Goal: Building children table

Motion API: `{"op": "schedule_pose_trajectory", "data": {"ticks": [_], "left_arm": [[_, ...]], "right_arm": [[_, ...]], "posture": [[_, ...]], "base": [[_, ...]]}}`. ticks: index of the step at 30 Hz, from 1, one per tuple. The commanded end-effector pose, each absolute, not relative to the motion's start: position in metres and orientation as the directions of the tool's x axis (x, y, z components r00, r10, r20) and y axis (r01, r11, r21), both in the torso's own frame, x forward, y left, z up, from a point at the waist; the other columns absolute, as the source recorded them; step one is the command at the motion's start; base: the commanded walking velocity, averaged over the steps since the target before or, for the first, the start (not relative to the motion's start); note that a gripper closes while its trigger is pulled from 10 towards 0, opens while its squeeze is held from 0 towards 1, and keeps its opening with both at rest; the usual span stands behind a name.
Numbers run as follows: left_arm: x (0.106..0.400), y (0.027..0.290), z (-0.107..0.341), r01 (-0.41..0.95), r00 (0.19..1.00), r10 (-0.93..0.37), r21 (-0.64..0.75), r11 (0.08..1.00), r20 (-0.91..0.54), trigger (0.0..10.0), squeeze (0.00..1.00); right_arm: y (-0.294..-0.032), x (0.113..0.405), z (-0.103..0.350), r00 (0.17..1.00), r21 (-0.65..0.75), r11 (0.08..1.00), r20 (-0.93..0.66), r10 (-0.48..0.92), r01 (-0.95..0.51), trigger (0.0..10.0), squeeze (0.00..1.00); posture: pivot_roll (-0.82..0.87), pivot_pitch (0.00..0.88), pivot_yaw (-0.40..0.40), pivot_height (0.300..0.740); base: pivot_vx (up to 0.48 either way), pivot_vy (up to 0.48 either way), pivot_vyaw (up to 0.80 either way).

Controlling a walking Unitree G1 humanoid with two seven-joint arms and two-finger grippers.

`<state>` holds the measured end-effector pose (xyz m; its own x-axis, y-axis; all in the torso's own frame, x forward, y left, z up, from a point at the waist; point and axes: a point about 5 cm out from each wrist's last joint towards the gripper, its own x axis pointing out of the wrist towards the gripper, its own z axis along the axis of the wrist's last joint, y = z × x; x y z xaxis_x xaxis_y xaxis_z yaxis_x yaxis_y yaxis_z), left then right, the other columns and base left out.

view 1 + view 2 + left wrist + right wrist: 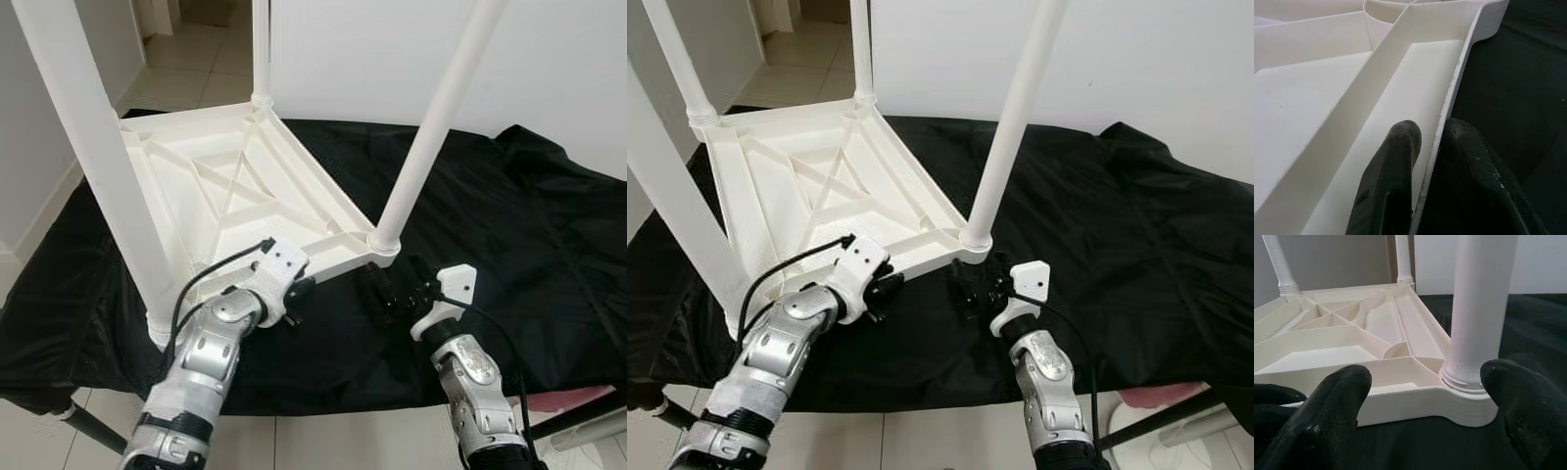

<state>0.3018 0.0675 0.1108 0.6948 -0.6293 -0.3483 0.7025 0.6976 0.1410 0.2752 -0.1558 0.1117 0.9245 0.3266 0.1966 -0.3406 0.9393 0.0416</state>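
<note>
A white plastic children's table lies upside down on a black cloth, with its legs standing up. One leg rises from the near right corner socket, and another from the near left. My left gripper is at the table's near edge, shut on the thin rim with one finger inside it and one outside. To the right of it, my right gripper stands open just in front of the near right corner, its fingers spread wide and holding nothing.
The black cloth covers a low platform that ends just in front of me. A white wall stands behind it. Tiled floor runs off at the far left. Something pink lies under the cloth's right edge.
</note>
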Motion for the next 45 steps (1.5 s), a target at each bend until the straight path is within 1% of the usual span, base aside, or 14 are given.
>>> {"op": "schedule_pose_trajectory", "data": {"ticks": [1,4,5,6,7,8,13,14,15,16,17,26,40,45], "left_arm": [[0.298,0.079,0.079,0.445,0.84,-0.319,0.222,0.867,-0.439,0.0,0.0],[0.297,0.076,0.079,0.452,0.838,-0.327,0.22,0.865,-0.437,0.0,0.0],[0.297,0.073,0.08,0.469,0.833,-0.349,0.211,0.858,-0.43,10.0,0.0],[0.297,0.073,0.08,0.469,0.833,-0.349,0.211,0.858,-0.43,10.0,0.0],[0.297,0.07,0.082,0.484,0.827,-0.373,0.198,0.852,-0.42,10.0,0.15],[0.295,0.066,0.086,0.511,0.819,-0.415,0.177,0.841,-0.397,10.0,1.0],[0.289,0.052,0.102,0.613,0.775,-0.561,0.13,0.779,-0.291,10.0,1.0],[0.285,0.047,0.108,0.649,0.755,-0.605,0.151,0.746,-0.253,10.0,0.82],[0.285,0.047,0.108,0.649,0.755,-0.605,0.151,0.746,-0.253,10.0,0.82],[0.282,0.044,0.113,0.675,0.736,-0.639,0.169,0.719,-0.223,10.0,0.34],[0.278,0.04,0.119,0.701,0.713,-0.678,0.171,0.692,-0.181,10.0,0.0],[0.257,0.041,0.145,0.799,0.59,-0.807,0.146,0.583,-0.005,10.0,0.0],[0.235,0.061,0.145,0.848,0.502,-0.865,0.203,0.489,-0.017,10.0,0.0],[0.198,0.132,0.141,0.934,0.354,-0.886,0.071,0.35,-0.299,10.0,0.0]], "right_arm": [[-0.16,0.275,0.109,0.929,0.035,0.943,0.188,0.318,-0.33,10.0,0.0],[-0.16,0.275,0.109,0.929,0.035,0.943,0.188,0.318,-0.33,10.0,0.0],[-0.16,0.274,0.109,0.93,0.035,0.944,0.188,0.317,-0.329,10.0,0.0],[-0.16,0.274,0.109,0.93,0.035,0.944,0.188,0.317,-0.329,10.0,0.0],[-0.16,0.274,0.109,0.93,0.036,0.944,0.188,0.315,-0.327,10.0,0.0],[-0.161,0.274,0.108,0.931,0.036,0.945,0.187,0.314,-0.326,10.0,0.0],[-0.16,0.273,0.108,0.931,0.037,0.945,0.187,0.314,-0.326,10.0,0.0],[-0.159,0.273,0.107,0.931,0.038,0.944,0.187,0.314,-0.327,10.0,0.0],[-0.159,0.273,0.107,0.931,0.038,0.944,0.187,0.314,-0.327,10.0,0.0],[-0.159,0.272,0.107,0.93,0.038,0.944,0.187,0.315,-0.327,10.0,0.0],[-0.158,0.272,0.107,0.93,0.039,0.943,0.187,0.317,-0.329,10.0,0.0],[-0.154,0.273,0.105,0.928,0.039,0.941,0.183,0.325,-0.337,10.0,0.0],[-0.152,0.273,0.104,0.926,0.032,0.939,0.181,0.331,-0.342,10.0,0.0],[-0.147,0.28,0.104,0.918,0.028,0.932,0.184,0.35,-0.361,10.0,0.0]], "posture": [[-0.03,0.01,-0.071,0.74],[-0.03,0.01,-0.071,0.74],[-0.03,0.011,-0.069,0.74],[-0.03,0.011,-0.069,0.74],[-0.03,0.011,-0.068,0.74],[-0.03,0.012,-0.066,0.74],[-0.02,0.013,-0.064,0.74],[-0.02,0.014,-0.063,0.74],[-0.02,0.014,-0.063,0.74],[-0.02,0.016,-0.064,0.74],[-0.02,0.017,-0.064,0.74],[-0.01,0.02,-0.065,0.74],[0.01,0.027,-0.07,0.74],[0.05,0.027,-0.09,0.74]], "base": [[0.0,0.0,0.0],[0.0,0.0,0.0],[0.0,0.0,0.0],[0.0,0.0,0.0],[0.0,0.0,0.0],[0.0,0.0,0.0],[0.0,0.0,0.0],[0.0,0.0,0.0],[0.0,0.0,0.0],[0.0,0.0,0.0],[0.0,0.0,0.0],[0.0,0.0,0.0],[0.0,0.0,0.0],[0.0,0.0,0.0]]}}
